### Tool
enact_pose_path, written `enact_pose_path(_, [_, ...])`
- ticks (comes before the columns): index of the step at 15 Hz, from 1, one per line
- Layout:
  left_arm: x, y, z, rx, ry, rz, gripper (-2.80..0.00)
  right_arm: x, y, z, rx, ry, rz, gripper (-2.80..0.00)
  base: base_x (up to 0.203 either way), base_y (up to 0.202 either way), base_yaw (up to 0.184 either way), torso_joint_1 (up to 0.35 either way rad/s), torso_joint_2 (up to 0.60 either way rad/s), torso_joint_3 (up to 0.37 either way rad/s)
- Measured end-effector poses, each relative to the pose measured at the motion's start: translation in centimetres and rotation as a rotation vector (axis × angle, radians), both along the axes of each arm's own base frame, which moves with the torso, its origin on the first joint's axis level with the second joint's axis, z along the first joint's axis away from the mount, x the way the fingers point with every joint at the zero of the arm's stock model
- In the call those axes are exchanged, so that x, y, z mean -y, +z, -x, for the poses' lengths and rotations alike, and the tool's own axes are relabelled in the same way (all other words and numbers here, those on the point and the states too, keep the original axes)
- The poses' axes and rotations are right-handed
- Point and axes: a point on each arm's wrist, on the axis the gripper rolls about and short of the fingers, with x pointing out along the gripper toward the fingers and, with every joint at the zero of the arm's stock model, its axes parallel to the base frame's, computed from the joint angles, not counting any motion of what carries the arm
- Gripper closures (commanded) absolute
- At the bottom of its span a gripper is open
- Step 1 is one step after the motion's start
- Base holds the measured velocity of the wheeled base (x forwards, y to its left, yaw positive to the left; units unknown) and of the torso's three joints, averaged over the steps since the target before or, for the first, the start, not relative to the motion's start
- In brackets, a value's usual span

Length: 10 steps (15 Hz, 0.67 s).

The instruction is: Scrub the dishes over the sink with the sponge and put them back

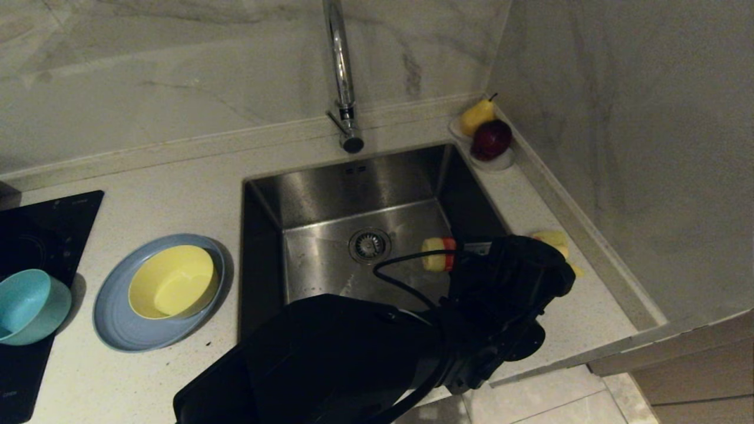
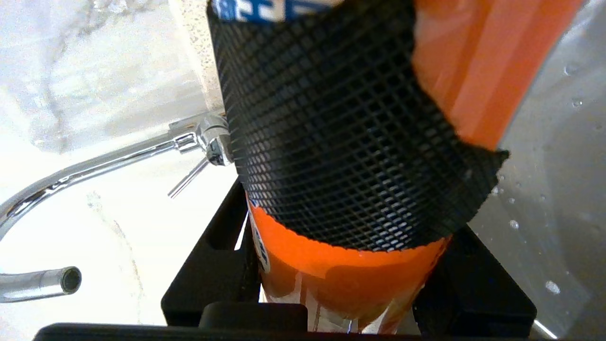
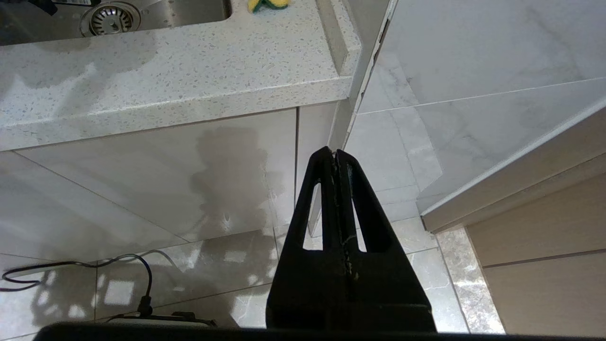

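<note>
hanging low in front of the table's near edge, the right tool (image 3: 337, 158) points at the floor tiles with its fingers pressed together and nothing between them. above the near right part of the sink (image 1: 330, 194), the left tool (image 1: 465, 253) is clamped on an orange bottle (image 2: 341, 279) wrapped in a black mesh sleeve (image 2: 341, 142), whose pale cap end with a red ring sticks out over the basin near the strainer drain (image 1: 369, 245). on the table's right strip, just beyond that arm, lies the sponge (image 1: 554, 238), partly hidden. left of the sink, the pale-yellow bowl (image 1: 172, 281) sits inside the slate-blue plate (image 1: 115, 318). further left, the teal bowl (image 1: 26, 306) rests at the table's left edge, partly on the black cooktop (image 1: 35, 235). at the far edge stands the chrome tap (image 1: 341, 76), and in the far right corner a white dish (image 1: 500, 162) holds a yellow pear (image 1: 476, 116) and a dark red fruit (image 1: 492, 139).
</note>
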Motion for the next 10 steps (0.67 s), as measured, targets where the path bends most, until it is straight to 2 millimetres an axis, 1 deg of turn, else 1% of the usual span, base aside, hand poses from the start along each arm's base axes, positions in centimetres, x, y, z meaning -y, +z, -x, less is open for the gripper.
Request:
enact_pose_path(5, [0.02, 0.81, 0.0, 0.04, 0.001, 0.066, 0.0, 0.0, 0.0, 0.0, 0.0, 0.0, 0.0, 0.0, 0.0, 0.0, 0.0, 0.0, 0.0, 0.0])
enact_pose_path(10, [0.0, 0.05, 0.02, 0.001, -0.004, 0.001, 0.0, 0.0, 0.0, 0.0, 0.0, 0.0, 0.0, 0.0, 0.0, 0.0, 0.0, 0.0, 0.0, 0.0])
